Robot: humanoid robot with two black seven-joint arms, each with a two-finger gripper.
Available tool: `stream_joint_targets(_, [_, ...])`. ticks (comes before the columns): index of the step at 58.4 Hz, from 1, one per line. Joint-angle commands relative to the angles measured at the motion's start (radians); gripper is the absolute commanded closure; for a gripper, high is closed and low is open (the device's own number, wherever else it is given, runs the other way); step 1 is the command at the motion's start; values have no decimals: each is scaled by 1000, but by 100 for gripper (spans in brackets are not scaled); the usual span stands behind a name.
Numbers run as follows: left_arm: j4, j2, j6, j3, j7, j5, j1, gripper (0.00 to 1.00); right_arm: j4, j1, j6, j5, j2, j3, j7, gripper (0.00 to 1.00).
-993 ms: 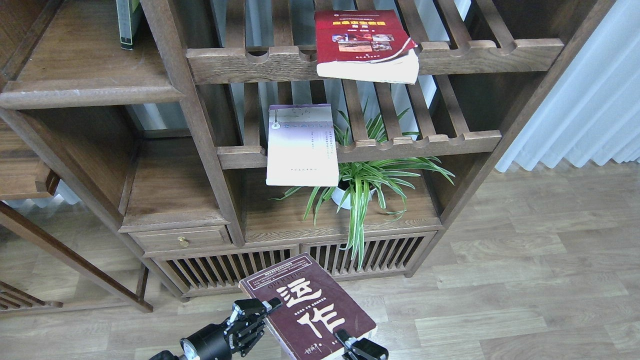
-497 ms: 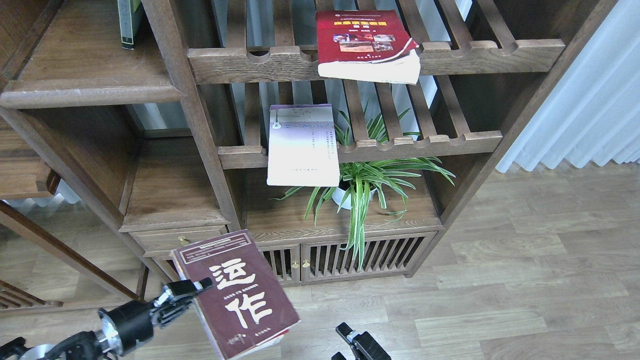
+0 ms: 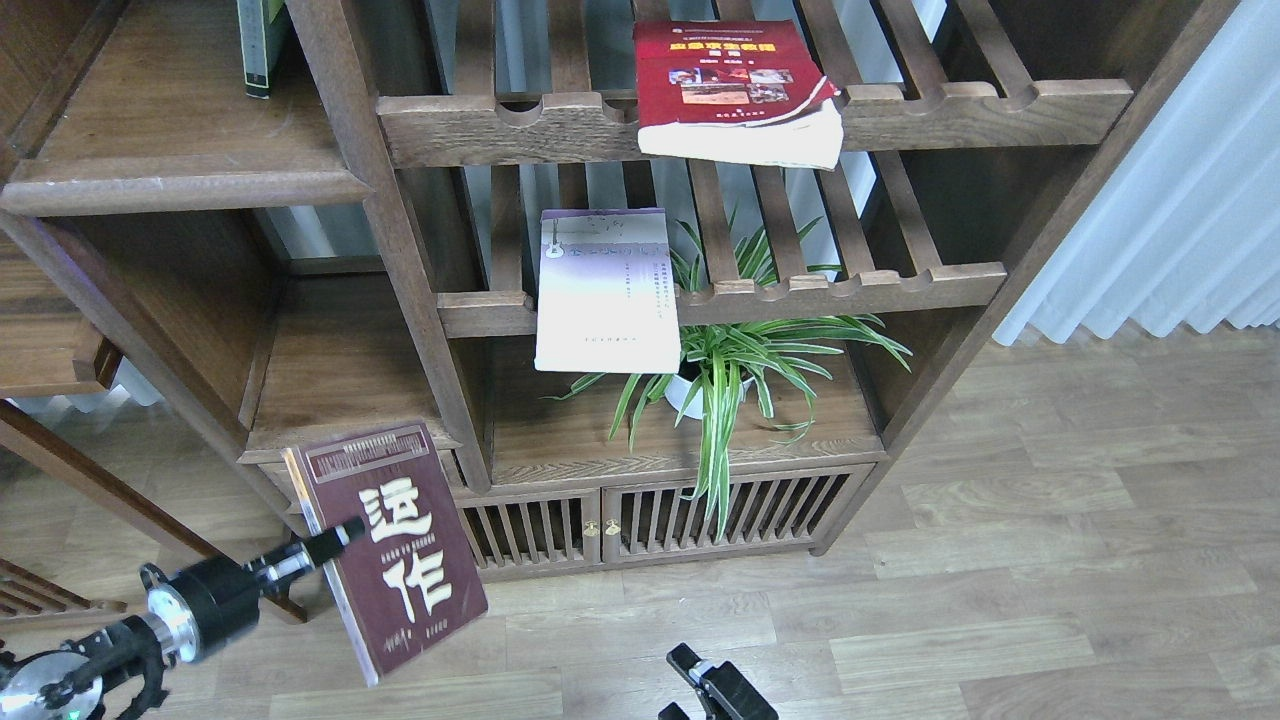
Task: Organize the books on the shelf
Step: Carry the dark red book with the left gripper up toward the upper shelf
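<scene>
My left gripper [image 3: 335,540] is shut on the left edge of the dark maroon book [image 3: 395,545] with big cream Chinese characters, holding it tilted in the air in front of the bookcase's lower left. The red book [image 3: 735,90] lies on the upper slatted rack and overhangs its front rail. The pale lavender-cream book [image 3: 605,290] lies on the middle slatted rack and overhangs its rail too. The solid dark-brown shelf plank [image 3: 180,185] is at the upper left. My right gripper [image 3: 690,665] shows only at the bottom edge, empty; its fingers cannot be told apart.
A green-spined book [image 3: 258,45] stands on the upper left plank. A potted spider plant [image 3: 735,370] sits on the lower shelf under the lavender book. A small drawer and slatted cabinet doors [image 3: 600,525] are at the bottom. White curtain [image 3: 1180,200] at right.
My left gripper has carried the maroon book left and up, from the bottom centre to in front of the lower left compartment. The right gripper let go of it and stays low.
</scene>
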Motion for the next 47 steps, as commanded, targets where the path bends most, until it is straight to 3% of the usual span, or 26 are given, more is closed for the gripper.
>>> stream_joint_targets(1, [-131,-44,0,-66,0,-64,102,96,0,0,0,-1,0,2,1,1])
stream_joint_targets(15, [-128,-75,0,-192,0,-168,102,96,-6,0,0,-4,0,3,0,1])
stream_joint_targets(27, [-128,-48,0,-245,0,-388,6,96,-15,0,0,-5,0,3,0,1])
stream_joint_targets(47, [-128,159,0,-301,0,-500,-195,96,-51,15,0,-5,0,5,1,1])
